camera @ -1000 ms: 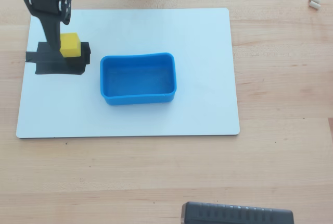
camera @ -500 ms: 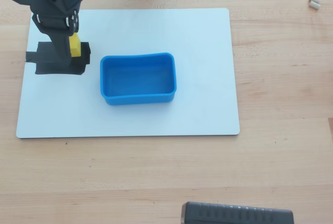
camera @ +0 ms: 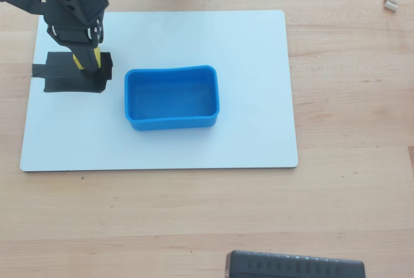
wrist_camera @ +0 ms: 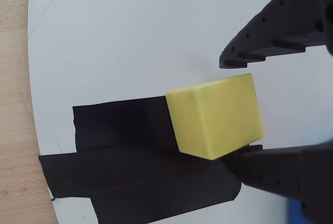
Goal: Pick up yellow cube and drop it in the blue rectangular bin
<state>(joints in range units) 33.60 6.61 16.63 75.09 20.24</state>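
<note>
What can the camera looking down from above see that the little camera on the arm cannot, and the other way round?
Only the overhead view shows the whole blue rectangular bin, empty, and much of the wooden table. Only the wrist view shows the yellow cube plainly, between the hand's two fingers, the upper one apart from it. Both show the white board and the black tape patch.

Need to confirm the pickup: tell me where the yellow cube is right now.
In the wrist view, the yellow cube sits between the gripper fingers over the black tape patch, left of the blue rectangular bin in the overhead view.
</note>
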